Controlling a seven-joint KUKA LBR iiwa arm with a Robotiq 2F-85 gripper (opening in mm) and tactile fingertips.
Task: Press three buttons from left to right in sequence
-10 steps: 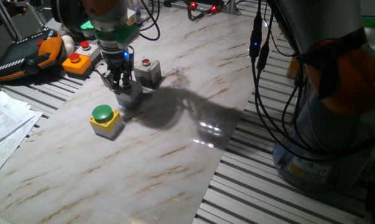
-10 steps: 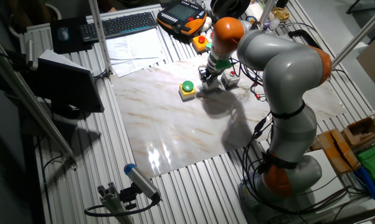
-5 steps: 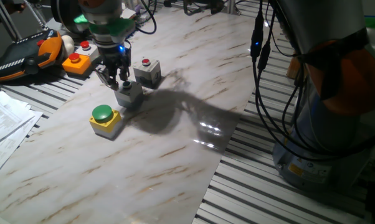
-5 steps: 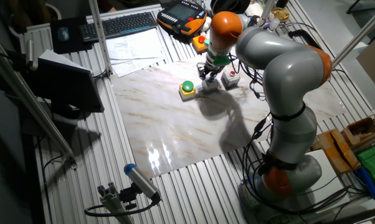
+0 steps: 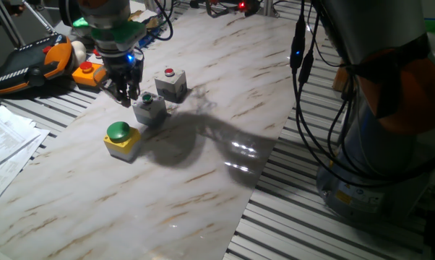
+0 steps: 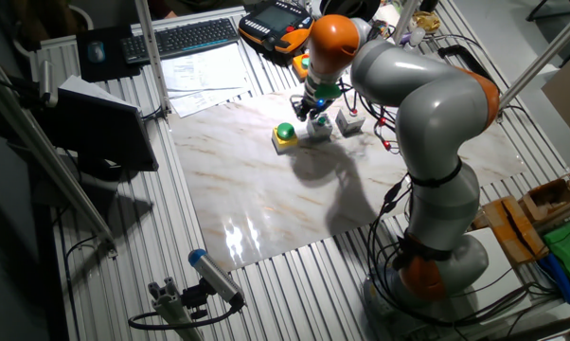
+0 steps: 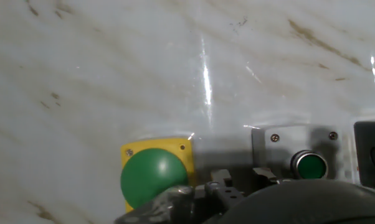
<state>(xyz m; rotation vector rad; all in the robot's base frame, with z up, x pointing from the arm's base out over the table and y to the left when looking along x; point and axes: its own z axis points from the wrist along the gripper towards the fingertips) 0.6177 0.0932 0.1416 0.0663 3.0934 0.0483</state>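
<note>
Three button boxes stand in a row on the marble board. The yellow box with a big green dome is leftmost. The grey box with a small green button comes after it, then the grey box with a small red button. My gripper hangs just off the left rear corner of the grey green-button box, touching no box. Its fingertips are blurred in the hand view, so their state does not show.
An orange box with a red button and a teach pendant lie behind the board's left rear edge. Papers sit at the left. Cables and the arm's base stand to the right.
The gripper has lifted off the grey green-button box and shifted left and back; that box's green button now shows. The boxes have not moved.
</note>
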